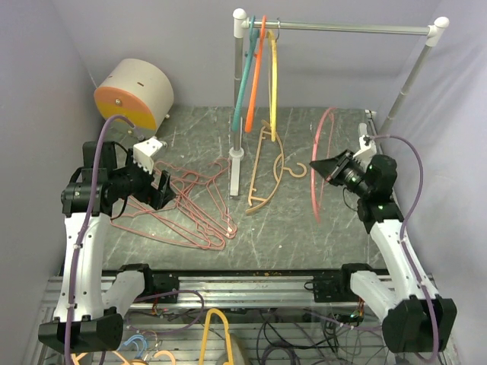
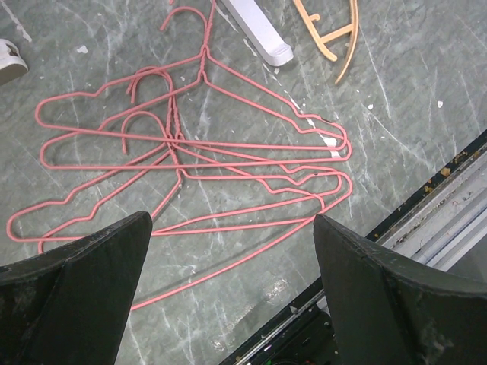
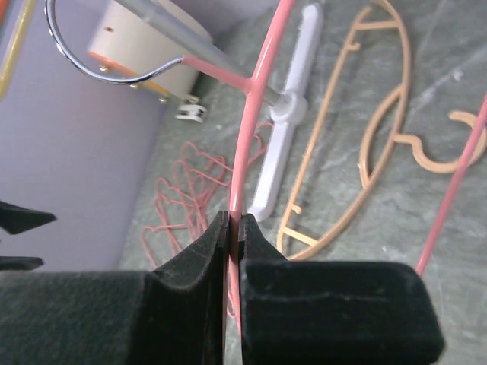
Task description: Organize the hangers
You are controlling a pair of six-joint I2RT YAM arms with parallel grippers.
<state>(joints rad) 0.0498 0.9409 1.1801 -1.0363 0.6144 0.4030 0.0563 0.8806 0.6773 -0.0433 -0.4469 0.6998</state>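
Right jaws pinched tight on a pink plastic hanger (image 3: pixel 243 144), gripping one arm of it. It's held up off the counter (image 1: pixel 304 236) on the right side, chrome hook at the far end. Left jaws spread wide w/ nothing btwn them, hovering over the tangle of pink wire hangers (image 2: pixel 176 141) lying flat on the counter's left half. Peach hanger (image 1: pixel 253 205) lies flat mid-counter, just beside the rail (image 1: pixel 350 29) post's foot. Teal hanger (image 1: pixel 243 76), orange hanger (image 1: pixel 256 76) & yellow hanger (image 1: pixel 272 76) hang bunched at the rail's left end.
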